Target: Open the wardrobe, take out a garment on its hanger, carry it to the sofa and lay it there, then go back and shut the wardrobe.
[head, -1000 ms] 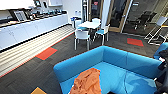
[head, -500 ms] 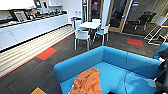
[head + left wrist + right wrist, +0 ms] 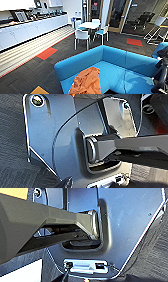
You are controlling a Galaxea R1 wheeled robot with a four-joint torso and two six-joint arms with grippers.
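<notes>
I've got the sofa [image 3: 112, 60] across the lower half of the head view, bright blue, cornered, low back running from lower left up to the right edge. The garment [image 3: 86, 82] lies crumpled on the seat cushion, bottom centre of frame, orange, resting on the sofa and clear of the backrest. Can't make out the hanger in the folds.

Floor is dark grey carpet [image 3: 32, 72] with orange tiles [image 3: 47, 53] left of centre, a red one [image 3: 134, 41] at upper right and a yellow-orange one [image 3: 40, 90] at the bottom edge. A pale striped strip [image 3: 22, 52] runs along the white counter [image 3: 30, 28] at upper left, with appliances on it. Upper centre: a square-cornered white tabletop [image 3: 89, 24] with white chairs [image 3: 82, 36] with blue seats around it, well apart from the sofa. Glass doors [image 3: 117, 15] behind it, a dark chair beyond the glass.

A dark arm part [image 3: 161, 75] shows at the lower right edge. Both wrist views show the robot's plate and bar over carpet; I can't tell the state of either set of jaws.
</notes>
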